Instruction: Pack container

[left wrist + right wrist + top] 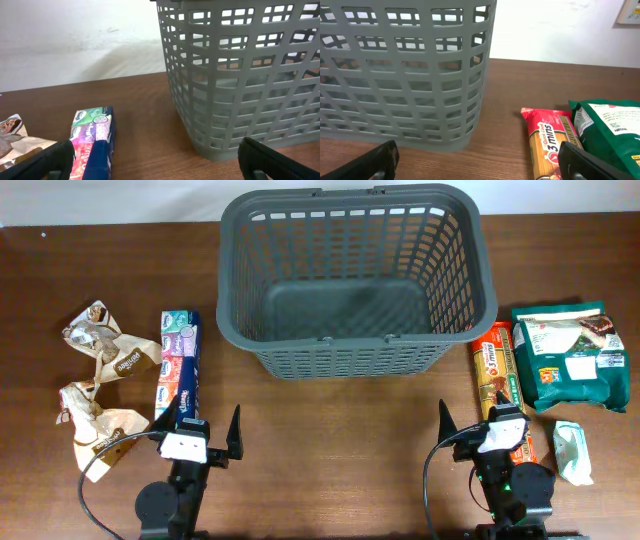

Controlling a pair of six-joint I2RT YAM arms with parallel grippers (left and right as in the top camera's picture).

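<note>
The dark grey slotted basket (350, 275) stands at the back centre of the table with nothing inside it; it also shows in the left wrist view (240, 75) and the right wrist view (405, 75). My left gripper (207, 437) is open and empty at the front left, next to a blue and pink box (178, 365) (92, 145). My right gripper (480, 430) is open and empty at the front right, over the near end of a red and yellow spaghetti packet (498, 385) (547, 145).
Two crumpled tan packets (100, 340) (95, 420) lie at the far left. One green bag lies at the far right, seen also in the right wrist view (610, 130). A small pale green packet (573, 452) lies at the front right.
</note>
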